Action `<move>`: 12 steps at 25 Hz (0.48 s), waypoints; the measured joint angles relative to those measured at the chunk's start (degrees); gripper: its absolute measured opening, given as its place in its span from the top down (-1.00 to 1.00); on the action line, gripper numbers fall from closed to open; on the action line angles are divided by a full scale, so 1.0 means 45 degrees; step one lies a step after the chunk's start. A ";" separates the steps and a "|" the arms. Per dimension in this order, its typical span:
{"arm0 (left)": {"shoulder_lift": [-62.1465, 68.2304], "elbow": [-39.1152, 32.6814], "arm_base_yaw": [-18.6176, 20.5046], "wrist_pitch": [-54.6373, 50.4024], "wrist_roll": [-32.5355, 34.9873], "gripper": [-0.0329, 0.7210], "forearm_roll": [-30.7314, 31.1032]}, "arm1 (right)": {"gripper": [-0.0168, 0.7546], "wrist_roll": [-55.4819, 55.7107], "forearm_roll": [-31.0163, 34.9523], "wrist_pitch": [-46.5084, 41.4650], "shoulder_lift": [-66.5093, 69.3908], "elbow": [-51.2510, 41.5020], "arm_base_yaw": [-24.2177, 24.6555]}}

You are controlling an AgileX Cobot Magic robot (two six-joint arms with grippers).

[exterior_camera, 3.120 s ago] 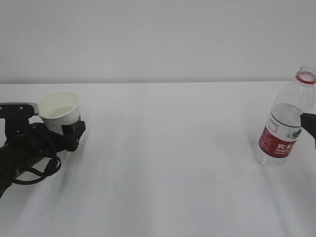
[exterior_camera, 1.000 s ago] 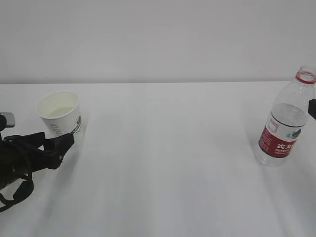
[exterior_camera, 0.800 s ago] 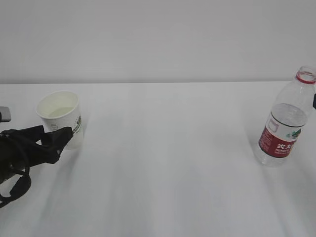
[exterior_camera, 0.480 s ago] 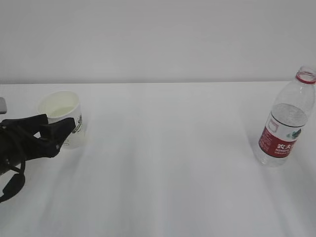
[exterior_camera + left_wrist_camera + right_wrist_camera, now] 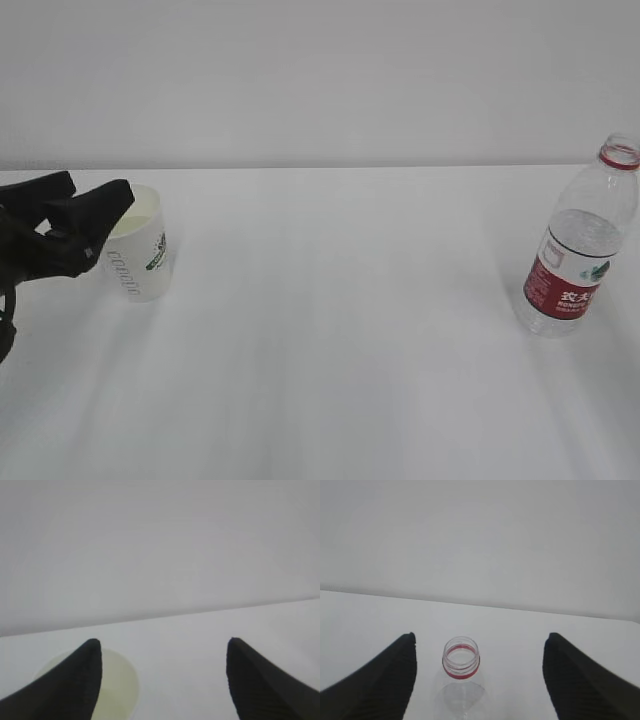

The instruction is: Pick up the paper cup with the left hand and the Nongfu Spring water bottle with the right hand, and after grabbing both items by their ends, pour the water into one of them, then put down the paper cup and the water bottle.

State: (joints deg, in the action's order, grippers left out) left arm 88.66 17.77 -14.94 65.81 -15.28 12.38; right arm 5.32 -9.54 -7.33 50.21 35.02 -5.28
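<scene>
The paper cup [image 5: 141, 262] stands upright on the white table [image 5: 340, 340] at the left, free of any grip. My left gripper [image 5: 95, 188] hovers open at rim height, in front of the cup's left side and hiding part of its mouth. In the left wrist view the cup's cream inside [image 5: 120, 690] shows low beside the left finger [image 5: 75, 680], with the left gripper [image 5: 162, 644] wide open. The Nongfu Spring water bottle [image 5: 580, 250] stands uncapped at the right. My right gripper [image 5: 480, 636] is open above it, looking down on the bottle's mouth [image 5: 461, 659] without touching.
A plain pale wall [image 5: 320, 80] closes off the back of the table. Bare white tabletop stretches between cup and bottle. The bottle stands close to the exterior view's right edge.
My left gripper has risen from beside the cup's lower wall to rim height, leaving the cup standing. The right gripper's tip has left the exterior view's right edge.
</scene>
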 joint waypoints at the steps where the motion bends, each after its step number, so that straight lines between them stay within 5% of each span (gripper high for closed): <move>1: -0.0255 0.0000 0.0000 0.0000 0.0000 -0.58 0.0000 | -0.58 0.0000 0.0000 -0.0060 0.0000 0.0080 0.0000; 12: -0.3104 -0.0076 0.0000 -0.1604 0.0000 -0.57 0.0000 | -0.58 0.0000 0.0000 -0.0395 -0.0748 0.1001 0.0000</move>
State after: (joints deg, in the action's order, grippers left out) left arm 74.69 17.43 -14.94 58.60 -15.28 12.38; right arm 5.32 -9.54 -9.11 46.85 39.52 -5.28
